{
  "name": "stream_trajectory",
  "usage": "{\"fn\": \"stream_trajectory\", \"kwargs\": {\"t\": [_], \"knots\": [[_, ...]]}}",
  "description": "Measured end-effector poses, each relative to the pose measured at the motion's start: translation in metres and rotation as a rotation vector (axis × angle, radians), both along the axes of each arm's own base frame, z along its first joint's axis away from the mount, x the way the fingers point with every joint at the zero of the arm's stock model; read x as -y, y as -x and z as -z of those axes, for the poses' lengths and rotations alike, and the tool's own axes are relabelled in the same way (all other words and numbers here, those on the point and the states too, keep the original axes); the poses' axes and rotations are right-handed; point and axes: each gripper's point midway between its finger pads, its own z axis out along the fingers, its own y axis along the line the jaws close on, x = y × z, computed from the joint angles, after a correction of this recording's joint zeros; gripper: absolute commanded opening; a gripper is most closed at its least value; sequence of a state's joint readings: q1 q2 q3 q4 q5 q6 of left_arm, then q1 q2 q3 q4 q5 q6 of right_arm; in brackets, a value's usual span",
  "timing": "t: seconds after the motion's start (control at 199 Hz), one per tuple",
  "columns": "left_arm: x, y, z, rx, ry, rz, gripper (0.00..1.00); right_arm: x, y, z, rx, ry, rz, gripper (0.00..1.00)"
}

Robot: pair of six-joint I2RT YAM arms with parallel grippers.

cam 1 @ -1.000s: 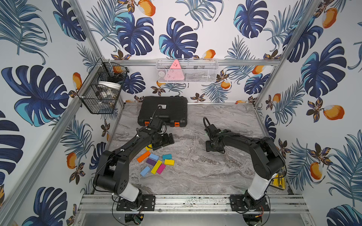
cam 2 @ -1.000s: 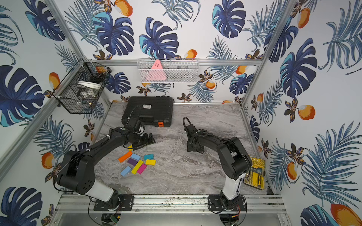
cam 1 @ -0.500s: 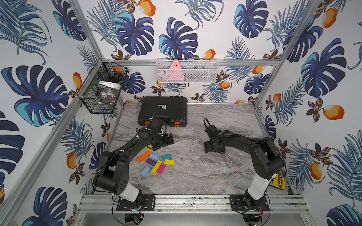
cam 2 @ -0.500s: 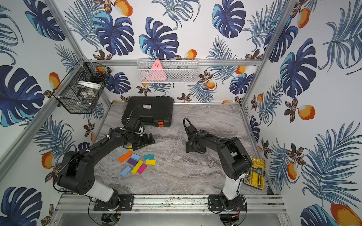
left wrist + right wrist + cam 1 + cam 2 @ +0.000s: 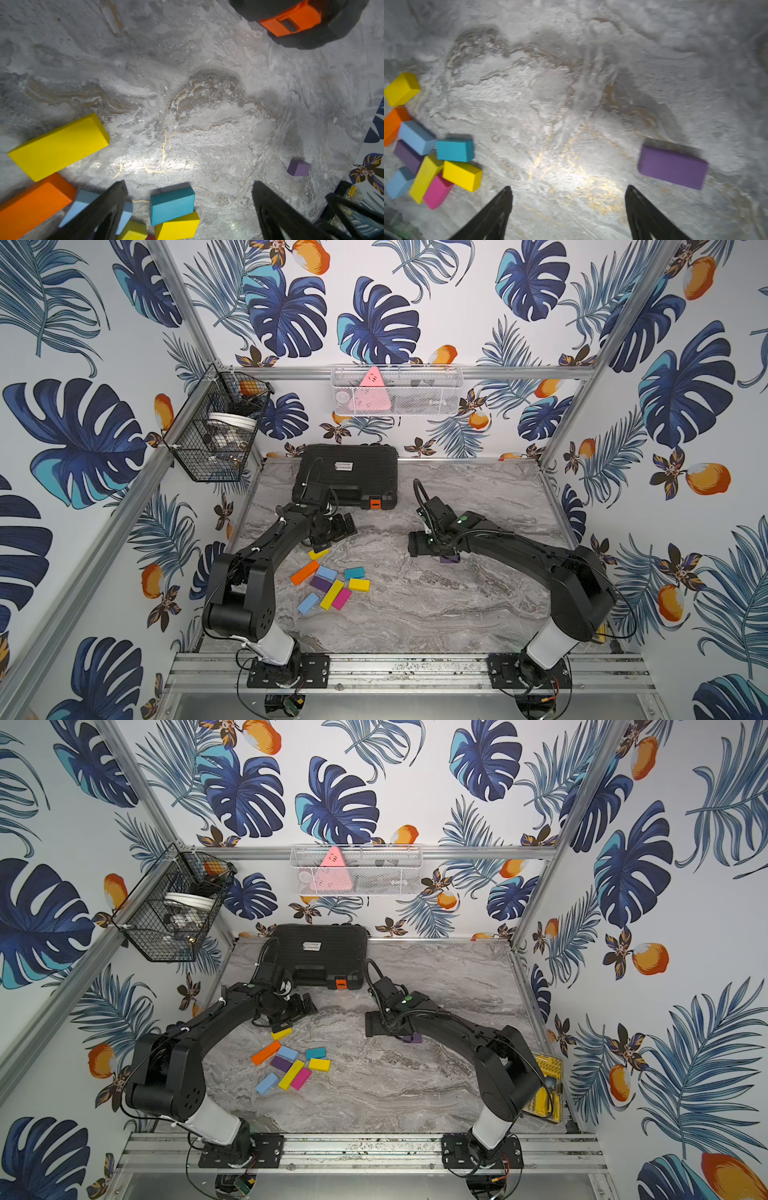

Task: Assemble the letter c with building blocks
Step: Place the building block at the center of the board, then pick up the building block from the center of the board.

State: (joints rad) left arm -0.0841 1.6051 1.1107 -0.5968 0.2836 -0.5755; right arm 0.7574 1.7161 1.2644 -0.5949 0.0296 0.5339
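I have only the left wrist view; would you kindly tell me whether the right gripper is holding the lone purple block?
Observer: No, the right gripper is open and empty; the purple block lies flat on the table beside it.
Operator: Thanks. Which colour might I be missing here?
Observer: Magenta: one magenta block lies against the long yellow block.
Operator: And how many lie together there?
Observer: Nine blocks, loose, in no letter shape yet.
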Motion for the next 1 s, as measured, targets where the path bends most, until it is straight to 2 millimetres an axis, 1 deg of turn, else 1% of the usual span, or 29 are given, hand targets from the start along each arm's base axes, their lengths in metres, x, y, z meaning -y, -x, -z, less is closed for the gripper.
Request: {"fn": "stream_trajectory", "kwargs": {"t": [0.045, 0.13, 0.291, 0.366, 0.406, 0.451, 0.561, 0.622, 0.757, 0.998], "knots": [[-0.007, -0.001, 0.002, -0.006, 0.005, -0.021, 0.99, -0.015, 0.006, 0.003, -0.016, -0.01, -0.008, 0.86], [-0.021, -0.005, 0.004, -0.009, 0.012, -0.06, 0.99, -0.05, 0.021, 0.01, -0.05, -0.032, -0.032, 0.87], [-0.046, -0.01, 0.006, -0.009, 0.032, -0.131, 0.99, -0.11, 0.042, 0.024, -0.084, -0.043, -0.041, 0.87], [-0.057, -0.011, 0.005, -0.006, 0.045, -0.164, 0.99, -0.132, 0.05, 0.03, -0.086, -0.027, -0.035, 0.87], [-0.059, -0.012, 0.005, -0.005, 0.054, -0.171, 0.99, -0.145, 0.054, 0.034, -0.082, -0.021, -0.033, 0.88], [-0.062, -0.012, 0.004, -0.005, 0.06, -0.18, 0.99, -0.155, 0.059, 0.04, -0.081, -0.001, -0.027, 0.89], [-0.065, -0.012, 0.004, -0.006, 0.081, -0.198, 0.99, -0.17, 0.071, 0.052, -0.076, 0.054, -0.004, 0.91], [-0.065, -0.01, 0.006, -0.013, 0.089, -0.206, 0.99, -0.173, 0.072, 0.056, -0.067, 0.08, 0.016, 0.91], [-0.065, -0.007, 0.008, -0.017, 0.1, -0.208, 0.99, -0.17, 0.071, 0.061, -0.049, 0.132, 0.049, 0.91], [-0.065, -0.006, 0.009, -0.018, 0.111, -0.209, 0.99, -0.168, 0.066, 0.064, -0.03, 0.156, 0.077, 0.88]]}}
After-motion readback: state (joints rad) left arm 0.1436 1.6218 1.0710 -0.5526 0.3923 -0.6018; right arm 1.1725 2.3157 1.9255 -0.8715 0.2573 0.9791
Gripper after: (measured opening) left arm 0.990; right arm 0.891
